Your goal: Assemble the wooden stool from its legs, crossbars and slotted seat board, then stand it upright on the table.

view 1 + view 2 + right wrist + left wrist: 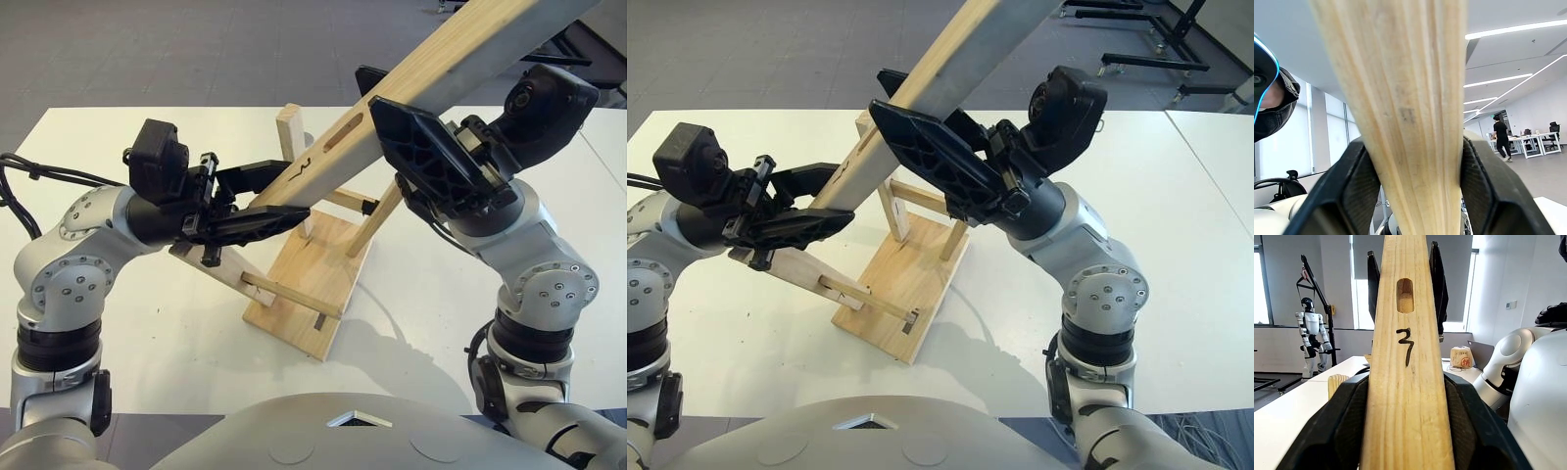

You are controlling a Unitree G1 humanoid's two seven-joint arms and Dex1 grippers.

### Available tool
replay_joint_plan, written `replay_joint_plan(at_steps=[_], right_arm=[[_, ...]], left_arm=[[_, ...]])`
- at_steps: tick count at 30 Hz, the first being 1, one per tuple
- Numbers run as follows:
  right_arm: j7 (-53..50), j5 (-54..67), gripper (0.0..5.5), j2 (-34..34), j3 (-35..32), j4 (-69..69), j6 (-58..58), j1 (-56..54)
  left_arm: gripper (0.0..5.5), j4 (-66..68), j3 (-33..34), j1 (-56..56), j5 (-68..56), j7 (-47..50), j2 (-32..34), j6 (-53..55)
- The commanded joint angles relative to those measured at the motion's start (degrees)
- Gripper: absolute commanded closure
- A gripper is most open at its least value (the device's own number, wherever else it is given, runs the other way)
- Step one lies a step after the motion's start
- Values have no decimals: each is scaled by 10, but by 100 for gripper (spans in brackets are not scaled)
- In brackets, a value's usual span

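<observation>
A long pale wooden stool leg [460, 59] with an oval slot slants above the middle of the white table [147, 362]. Both pincers are clamped on it: the left gripper [269, 199] near its lower end, the right gripper [402, 108] higher up. Beneath it, the flat pale wooden seat board [309, 284] rests mid-table, with another square wooden leg [291, 127] rising from it and thin wooden crossbars [294, 294] fitted.

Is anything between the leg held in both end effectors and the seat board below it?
Yes. An upright leg and a crossbar already stand on the seat board, right beneath the held leg; lowering it straight down would likely hit them.
</observation>
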Motion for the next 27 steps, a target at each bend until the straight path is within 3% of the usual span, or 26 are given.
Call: replay_joint_plan(at_steps=[1,8,16,22,27], right_arm=[[5,0,334,8,-4,-1,-16,-13],[5,-24,339,-13,-25,6,-18,4],[59,-45,341,-143,-154,2,2,147],[111,-148,342,-137,-124,-55,-34,270],[118,-240,342,-85,-51,-111,-88,365]], left_arm=[[315,24,-30,17,55,-5,2,1],[210,19,-24,16,83,21,6,-10],[210,-7,67,76,57,37,38,-9],[210,-4,125,90,16,49,62,8],[210,47,121,12,-3,33,87,35]])
